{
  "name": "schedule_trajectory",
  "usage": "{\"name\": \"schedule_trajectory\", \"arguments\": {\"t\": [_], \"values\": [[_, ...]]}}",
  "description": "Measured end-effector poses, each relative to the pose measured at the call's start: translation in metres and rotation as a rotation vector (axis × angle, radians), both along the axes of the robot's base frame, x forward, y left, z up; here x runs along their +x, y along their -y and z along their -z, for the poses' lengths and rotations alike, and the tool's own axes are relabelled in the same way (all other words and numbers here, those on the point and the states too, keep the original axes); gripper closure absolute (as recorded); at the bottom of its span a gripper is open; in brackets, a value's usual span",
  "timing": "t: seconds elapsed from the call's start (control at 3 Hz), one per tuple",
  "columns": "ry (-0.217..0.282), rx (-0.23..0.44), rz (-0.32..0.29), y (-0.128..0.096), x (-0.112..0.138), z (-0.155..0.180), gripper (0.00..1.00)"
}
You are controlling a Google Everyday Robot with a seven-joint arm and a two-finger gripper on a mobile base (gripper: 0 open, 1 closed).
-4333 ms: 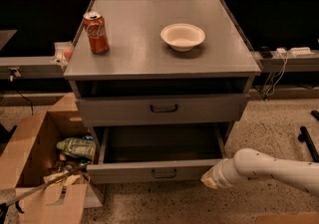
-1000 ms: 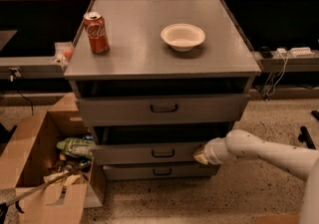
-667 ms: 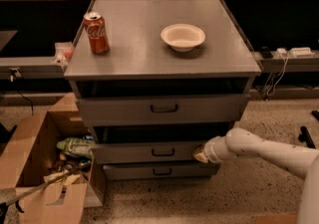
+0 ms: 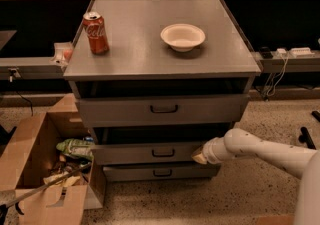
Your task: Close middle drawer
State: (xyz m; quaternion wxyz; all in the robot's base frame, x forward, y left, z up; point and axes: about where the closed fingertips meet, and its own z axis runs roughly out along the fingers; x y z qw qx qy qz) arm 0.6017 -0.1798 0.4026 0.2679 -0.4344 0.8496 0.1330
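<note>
The middle drawer (image 4: 145, 152) is the second grey metal drawer of the cabinet, with a small dark bar handle (image 4: 163, 153). Its front stands only slightly out from the cabinet, a dark gap above it. My gripper (image 4: 199, 156) comes in from the right on a white arm and rests against the right end of the drawer's front panel. The top drawer (image 4: 162, 110) sits above and the lowest drawer (image 4: 160, 172) below.
A red cola can (image 4: 95, 32) and a white bowl (image 4: 182, 37) stand on the cabinet top (image 4: 150, 54). An open cardboard box (image 4: 35, 174) with rubbish sits on the floor at the left. Cables hang at the right (image 4: 275, 76).
Since the oldest frame the middle drawer has gone from wide open to nearly pushed in, with my gripper following it toward the cabinet. Over the last second little has moved.
</note>
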Motion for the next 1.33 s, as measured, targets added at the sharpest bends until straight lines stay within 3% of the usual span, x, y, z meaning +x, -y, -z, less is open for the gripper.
{"name": "schedule_trajectory", "arguments": {"t": [1.33], "values": [[0.004,0.009,-0.017,-0.0084,-0.0006,0.0038,1.00]]}}
